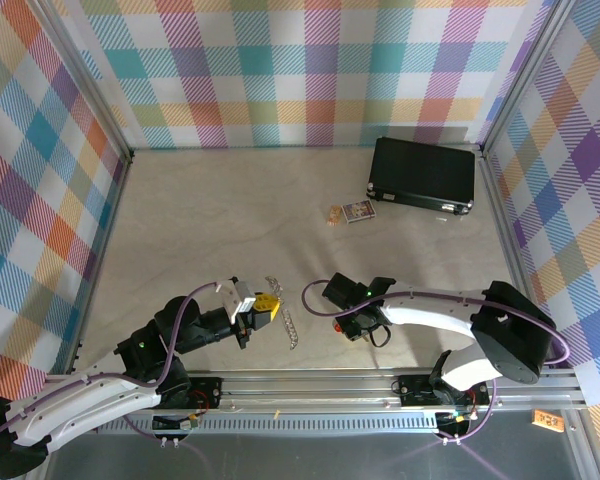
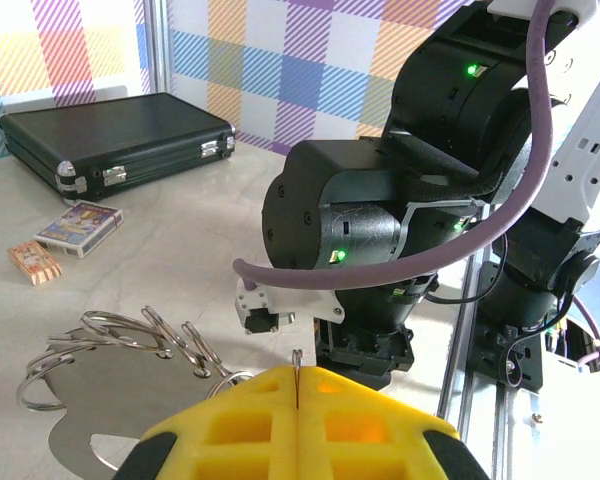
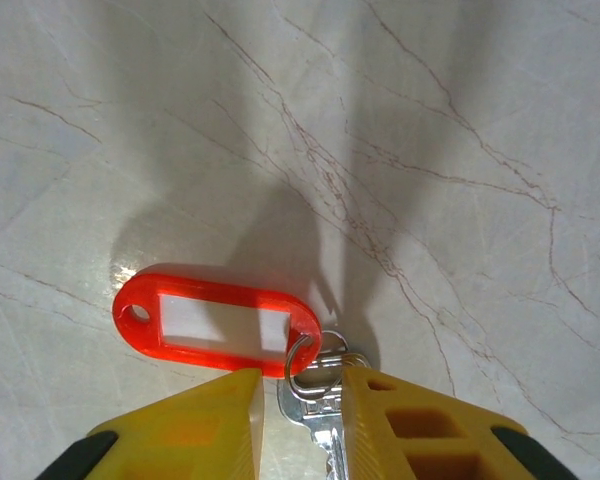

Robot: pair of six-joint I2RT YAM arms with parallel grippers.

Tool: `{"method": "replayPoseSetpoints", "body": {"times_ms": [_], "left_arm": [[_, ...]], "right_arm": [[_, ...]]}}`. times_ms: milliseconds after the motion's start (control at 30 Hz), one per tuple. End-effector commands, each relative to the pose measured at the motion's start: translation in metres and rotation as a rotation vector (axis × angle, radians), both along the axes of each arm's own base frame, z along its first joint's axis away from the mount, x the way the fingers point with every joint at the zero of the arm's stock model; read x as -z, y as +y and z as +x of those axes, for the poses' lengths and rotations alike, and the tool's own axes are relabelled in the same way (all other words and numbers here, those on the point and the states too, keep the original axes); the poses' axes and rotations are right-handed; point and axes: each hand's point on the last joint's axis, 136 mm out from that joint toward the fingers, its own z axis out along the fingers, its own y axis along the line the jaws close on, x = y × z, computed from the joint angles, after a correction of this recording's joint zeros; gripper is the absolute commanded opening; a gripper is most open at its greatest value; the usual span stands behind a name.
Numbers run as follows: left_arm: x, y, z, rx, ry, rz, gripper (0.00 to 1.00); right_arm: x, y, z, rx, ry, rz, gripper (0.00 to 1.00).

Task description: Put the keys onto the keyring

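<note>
A key (image 3: 215, 322) with a red oval plastic tag and silver blade is laid flat, tag just ahead of the right gripper (image 3: 302, 385) jaws, blade between them. The keyring (image 2: 120, 330), a silver chain-like loop, is pinched in the shut left gripper (image 2: 297, 385) jaws and spread ahead-left.

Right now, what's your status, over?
Left gripper shut on keyring. Right gripper astride red-tagged key on table, grip unclear. Case, card far back.

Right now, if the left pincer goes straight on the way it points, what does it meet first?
Probably the right arm's black wrist housing, which stands directly ahead of the left pincer; how far is hard to judge.
</note>
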Motion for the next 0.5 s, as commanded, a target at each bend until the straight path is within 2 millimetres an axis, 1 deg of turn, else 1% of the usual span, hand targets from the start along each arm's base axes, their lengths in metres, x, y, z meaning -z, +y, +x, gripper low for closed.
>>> {"method": "replayPoseSetpoints", "body": {"times_ms": [0, 467], "left_arm": [[-0.0131, -0.0016, -0.0043, 0.023, -0.032, -0.052, 0.0], [-0.0115, -0.0022, -0.0035, 0.021, -0.03, -0.053, 0.0]], "right_arm": [[-0.0043, 0.0034, 0.0036, 0.015, -0.001, 0.002, 0.26], [-0.0067, 0.005, 0.0074, 0.006, -0.016, 0.005, 0.1]]}}
